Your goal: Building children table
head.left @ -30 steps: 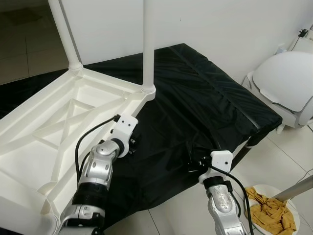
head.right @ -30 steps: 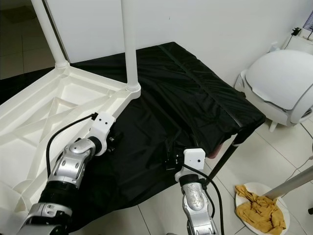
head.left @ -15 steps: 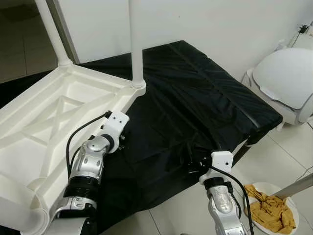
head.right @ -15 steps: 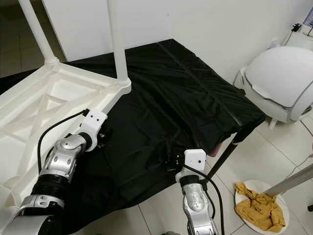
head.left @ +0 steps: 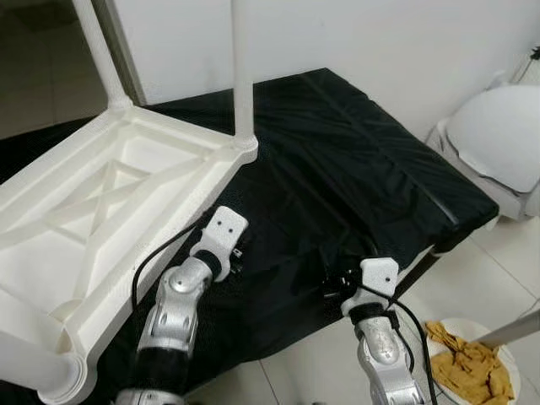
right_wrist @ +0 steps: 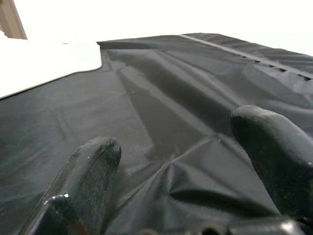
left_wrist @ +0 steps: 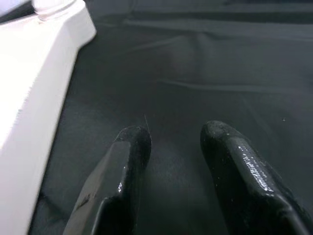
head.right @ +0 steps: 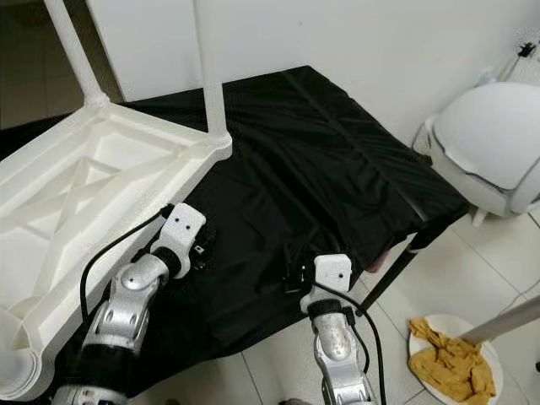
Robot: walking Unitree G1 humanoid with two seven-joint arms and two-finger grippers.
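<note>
The white plastic children's table (head.left: 110,211) lies upside down on a black cloth (head.left: 354,169). Two of its legs stand upright at the far corners, one at the right corner (head.left: 243,76) and one further back (head.left: 94,51). My left gripper (head.left: 239,253) hovers low over the cloth just beside the table's right rim (left_wrist: 29,98); its fingers are open with nothing between them (left_wrist: 176,134). My right gripper (head.left: 333,283) is near the cloth's front edge, open and empty (right_wrist: 176,132), pointing across the cloth towards the table.
A rounded white appliance (head.left: 498,135) stands at the right, beyond the cloth. On the tiled floor at the near right lies a white plate with yellow rags (head.left: 468,363), with a grey pole (head.left: 515,325) above it. A white wall (head.left: 380,34) closes the back.
The head view has shifted. My left gripper now sits a little farther out from the table's rim, over the cloth. My right gripper has hardly moved.
</note>
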